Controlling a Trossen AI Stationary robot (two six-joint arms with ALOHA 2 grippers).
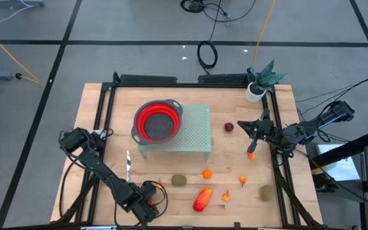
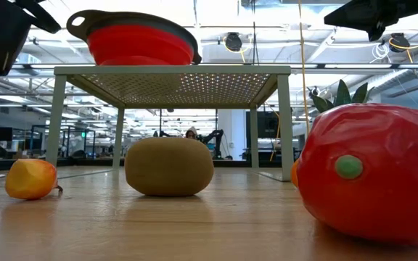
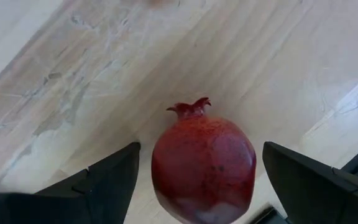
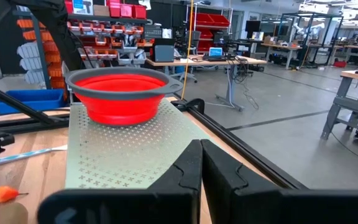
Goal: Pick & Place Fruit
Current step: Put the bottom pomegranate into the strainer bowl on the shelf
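Observation:
My left gripper (image 3: 197, 186) is open and low at the table's near-left (image 1: 149, 201). A dark-red round fruit with a crown (image 3: 202, 165) rests on the wood between its fingers, with a gap on each side. My right gripper (image 4: 201, 168) is shut on nothing and hangs above the table's right part (image 1: 241, 125), pointing toward the red bowl (image 4: 120, 93). Lying loose on the table are another dark-red fruit (image 1: 229, 127), two brown-green ovals (image 1: 179, 180) (image 1: 266, 191), small orange pieces (image 1: 207, 173) (image 1: 251, 155) and the elongated red-orange piece (image 1: 202, 199).
The red bowl (image 1: 157, 121) sits on a perforated pale-green rack (image 1: 193, 131) on legs at the table's middle. A slim knife (image 1: 128, 165) lies left of the fruit. A potted plant (image 1: 259, 82) stands at the far right corner. Black rails (image 1: 101, 121) run along both sides.

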